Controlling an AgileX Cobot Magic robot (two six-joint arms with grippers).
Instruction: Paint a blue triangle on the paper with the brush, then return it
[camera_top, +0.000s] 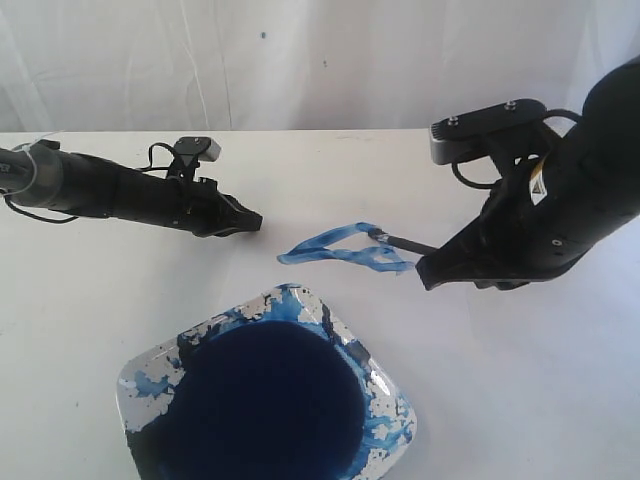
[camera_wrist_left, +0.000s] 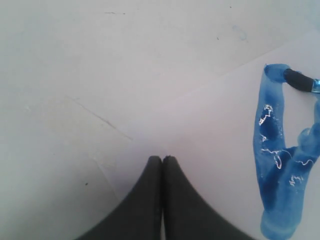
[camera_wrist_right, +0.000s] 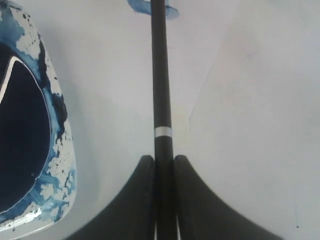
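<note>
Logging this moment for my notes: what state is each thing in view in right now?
left gripper: shut, empty.
right gripper: shut on the brush.
brush: held, tip at the blue triangle.
blue triangle: painted, glossy wet.
paper: flat, marked.
dish: upright, holding dark blue paint.

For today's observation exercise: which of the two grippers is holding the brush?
The right gripper: its jaws are clamped on the brush handle, tip at the blue triangle. The left gripper is shut on nothing.

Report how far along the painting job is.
Done: an uneven blue triangle outline sits on the thin white paper sheet. In hand: the right end effector grips the black-handled paintbrush, bristles at the triangle's corner. Left: lift off and return the brush.
</note>
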